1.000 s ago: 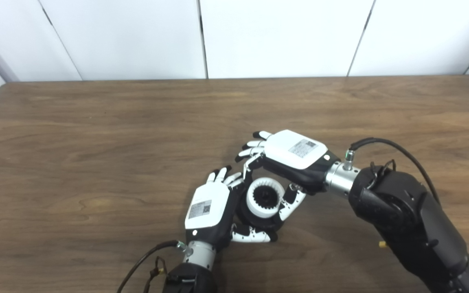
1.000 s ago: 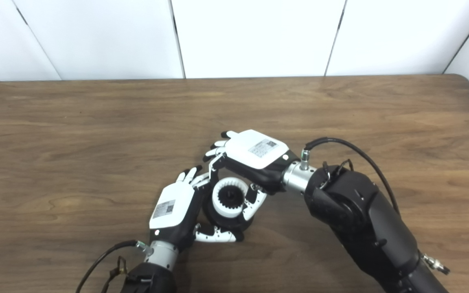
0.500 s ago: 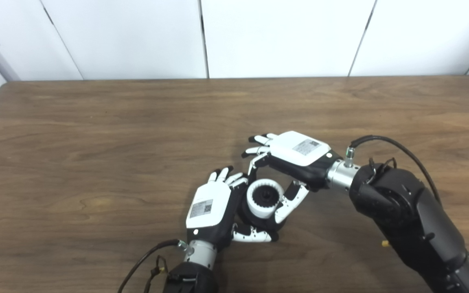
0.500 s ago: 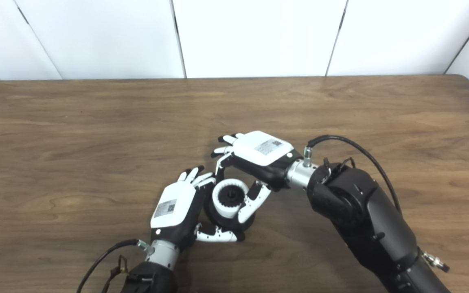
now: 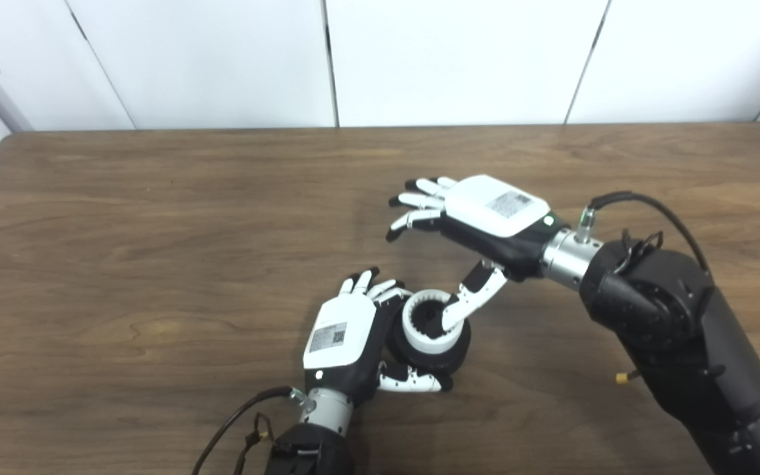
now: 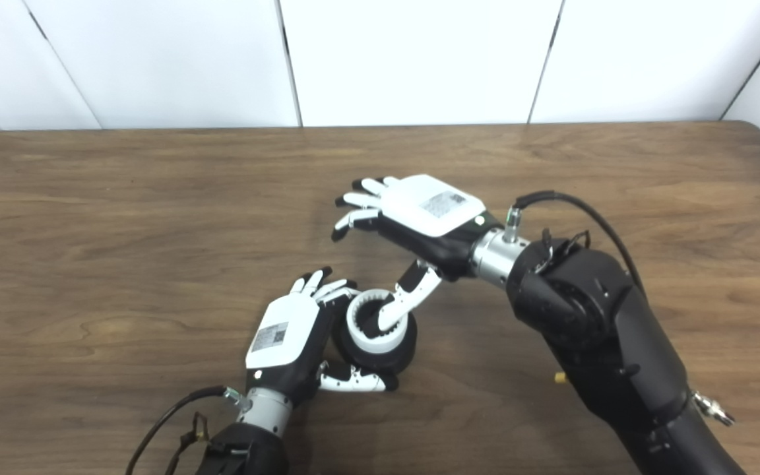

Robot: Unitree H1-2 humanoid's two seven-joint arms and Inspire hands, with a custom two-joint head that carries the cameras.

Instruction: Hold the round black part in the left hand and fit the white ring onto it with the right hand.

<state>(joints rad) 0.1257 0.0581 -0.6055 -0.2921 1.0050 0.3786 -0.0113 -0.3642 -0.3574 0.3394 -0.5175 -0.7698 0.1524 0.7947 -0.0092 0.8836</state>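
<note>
The round black part (image 5: 451, 356) rests on the table, cupped by my left hand (image 5: 347, 336), whose thumb curls under its near side. A white toothed ring (image 5: 419, 323) sits on top of the black part. My right hand (image 5: 479, 218) hovers above and behind it, fingers spread and empty. Only its thumb reaches down over the ring's right rim; whether it touches is unclear. The same scene shows in the right eye view: ring (image 6: 367, 322), left hand (image 6: 287, 343), right hand (image 6: 419, 218).
The wooden table (image 5: 156, 231) runs back to a white panelled wall (image 5: 419, 59). My right forearm (image 5: 670, 330) crosses the lower right, with a black cable looping at its wrist.
My right hand has let go of the white ring, opened its fingers, and lifted up and back. The ring stays on the black part in my left hand.
</note>
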